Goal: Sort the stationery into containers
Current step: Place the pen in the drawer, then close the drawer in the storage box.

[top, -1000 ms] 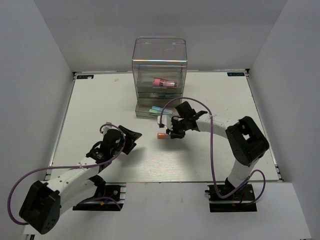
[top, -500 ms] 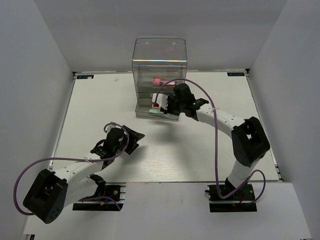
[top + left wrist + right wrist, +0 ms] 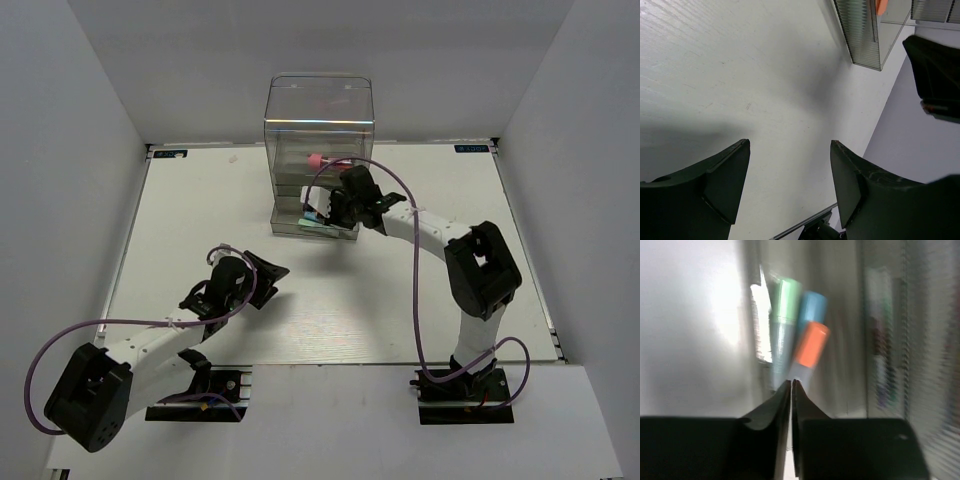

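The clear smoky organiser (image 3: 320, 125) stands at the table's back middle, its bottom drawer (image 3: 290, 228) pulled out. A pink-red marker (image 3: 317, 160) lies in an upper level. My right gripper (image 3: 326, 208) is over the open drawer, nearly shut and empty, with the orange-capped marker (image 3: 811, 344) lying just beyond its tips. In the right wrist view my right gripper (image 3: 791, 383) has its jaws almost touching. The teal-green marker (image 3: 785, 307) and the light blue marker (image 3: 813, 306) lie in the drawer beside the orange cap. My left gripper (image 3: 270, 276) is open and empty, low over the table. It is wide open in the left wrist view (image 3: 790, 146).
The organiser's ribbed corner (image 3: 860, 30) shows at the top of the left wrist view, with the right arm's dark body (image 3: 935, 75) beside it. White walls enclose the table on three sides. A purple cable (image 3: 425, 290) loops along the right arm.
My right gripper carried the orange-capped marker from mid-table back to the organiser's open drawer. My left arm shifted slightly right.
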`<action>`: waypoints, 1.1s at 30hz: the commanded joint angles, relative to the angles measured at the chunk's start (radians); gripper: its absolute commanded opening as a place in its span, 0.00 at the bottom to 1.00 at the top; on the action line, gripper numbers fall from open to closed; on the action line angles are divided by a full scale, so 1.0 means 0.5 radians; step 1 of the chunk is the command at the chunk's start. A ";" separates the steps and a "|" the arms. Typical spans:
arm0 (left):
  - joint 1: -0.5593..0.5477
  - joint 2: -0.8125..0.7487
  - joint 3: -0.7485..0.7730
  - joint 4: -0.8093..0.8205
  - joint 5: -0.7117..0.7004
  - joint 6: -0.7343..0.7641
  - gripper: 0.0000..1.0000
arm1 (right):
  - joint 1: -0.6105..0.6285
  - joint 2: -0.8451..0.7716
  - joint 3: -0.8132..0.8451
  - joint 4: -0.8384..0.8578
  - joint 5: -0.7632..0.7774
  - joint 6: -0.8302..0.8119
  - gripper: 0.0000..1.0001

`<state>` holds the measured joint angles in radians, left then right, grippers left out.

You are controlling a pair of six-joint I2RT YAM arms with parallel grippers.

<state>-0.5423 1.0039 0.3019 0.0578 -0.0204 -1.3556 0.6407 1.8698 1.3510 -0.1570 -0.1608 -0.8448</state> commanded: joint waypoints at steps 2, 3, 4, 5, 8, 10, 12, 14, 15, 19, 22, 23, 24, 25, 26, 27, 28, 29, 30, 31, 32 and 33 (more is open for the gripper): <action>0.008 -0.038 -0.033 0.004 -0.005 0.027 0.75 | -0.014 -0.211 -0.039 -0.402 -0.641 -0.172 0.00; 0.008 -0.038 -0.033 0.004 -0.005 0.027 0.75 | -0.002 -0.211 -0.024 -0.495 -0.882 -0.361 0.00; 0.008 -0.038 -0.033 0.004 -0.005 0.027 0.75 | -0.002 -0.205 -0.005 -0.578 -0.942 -0.415 0.00; 0.008 -0.038 -0.033 0.004 -0.005 0.027 0.75 | 0.001 -0.172 0.016 -0.752 -0.991 -0.464 0.00; 0.008 -0.056 -0.033 -0.017 -0.005 0.027 0.75 | 0.004 -0.018 0.139 -1.026 -1.096 -0.639 0.00; 0.008 -0.056 -0.033 -0.036 -0.005 0.027 0.75 | 0.007 0.055 0.148 -0.972 -1.005 -0.572 0.00; 0.008 -0.078 -0.033 -0.036 -0.024 0.027 0.75 | 0.007 0.068 0.087 -0.803 -0.799 -0.404 0.00; 0.008 -0.096 -0.033 -0.036 -0.024 0.027 0.75 | 0.004 0.086 0.038 -0.573 -0.634 -0.308 0.00; 0.008 -0.096 -0.033 -0.036 -0.024 0.027 0.75 | 0.004 0.101 0.026 -0.518 -0.578 -0.229 0.00; 0.008 -0.096 -0.033 -0.036 -0.024 0.027 0.75 | -0.002 0.163 0.013 -0.218 -0.219 -0.038 0.01; 0.008 -0.096 -0.033 -0.036 -0.024 0.027 0.75 | 0.001 0.175 -0.048 0.037 0.008 0.076 0.03; 0.008 -0.096 -0.033 -0.036 -0.024 0.027 0.75 | 0.004 0.169 -0.079 0.150 0.148 0.115 0.03; 0.008 -0.078 -0.033 -0.036 -0.024 0.027 0.75 | 0.004 0.166 -0.097 0.212 0.211 0.161 0.04; 0.008 -0.078 -0.033 -0.036 -0.024 0.027 0.75 | 0.010 0.175 -0.122 0.280 0.263 0.177 0.04; 0.008 -0.078 -0.033 -0.036 -0.024 0.027 0.75 | 0.007 0.181 -0.128 0.383 0.312 0.174 0.04; 0.008 -0.078 -0.033 -0.036 -0.024 0.027 0.75 | 0.010 0.193 -0.131 0.412 0.376 0.177 0.06; 0.008 -0.078 -0.033 -0.036 -0.024 0.027 0.75 | 0.010 0.209 -0.146 0.482 0.410 0.180 0.06; 0.008 -0.078 -0.033 -0.036 -0.024 0.027 0.75 | 0.010 0.218 -0.140 0.540 0.505 0.174 0.06; 0.008 -0.078 -0.033 -0.057 -0.024 0.027 0.75 | 0.004 0.242 -0.134 0.571 0.512 0.159 0.06; 0.008 -0.078 -0.033 -0.057 -0.024 0.027 0.75 | 0.001 0.255 -0.119 0.578 0.527 0.156 0.06; 0.008 -0.099 -0.033 -0.057 -0.024 0.027 0.75 | 0.001 0.267 -0.110 0.602 0.551 0.156 0.06; 0.008 -0.099 -0.033 -0.076 -0.024 0.027 0.75 | -0.005 0.273 -0.103 0.624 0.570 0.149 0.06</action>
<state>-0.5423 0.9756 0.2886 0.0452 -0.0212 -1.3525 0.6445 1.9919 1.2835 0.0036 0.0208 -0.7799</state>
